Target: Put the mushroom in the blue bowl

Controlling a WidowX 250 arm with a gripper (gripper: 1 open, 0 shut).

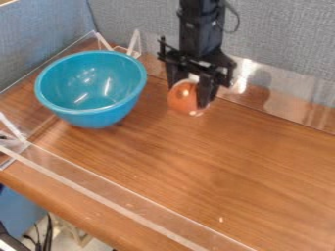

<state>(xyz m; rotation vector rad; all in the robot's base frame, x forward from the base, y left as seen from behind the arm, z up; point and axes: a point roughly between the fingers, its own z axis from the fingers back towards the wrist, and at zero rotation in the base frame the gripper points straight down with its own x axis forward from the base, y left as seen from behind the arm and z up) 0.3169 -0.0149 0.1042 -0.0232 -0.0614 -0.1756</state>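
A: Progress at the black gripper (194,88)? State of the fingers?
B: Partly closed, well short of wide. Apparently shut on the mushroom (185,97), reddish-brown cap and pale stem showing at the tips. Exact contact hard to make out, dark fingers and small blurred toy overlapping.
A: Place of the mushroom, then?
B: At the fingertips, seemingly clear of the wooden table (170,157) below. Height hard to judge from one view.
A: And the blue bowl (90,86)?
B: Beside the fingers, toward the left of the view. Upright, open side up, a short gap from the mushroom. Not beneath the tips.
A: Done so far?
B: By the look of it, the pick-up. Probably past the halfway mark.
A: Left to do?
B: Carry across to the bowl, clear the near rim, centre over the hollow, lower a little, open the fingers, back away. No delivery to log at present: mushroom outside the bowl.
A: Anything to watch?
B: Possibly a knock against the rim, or a release too early, short of the opening.
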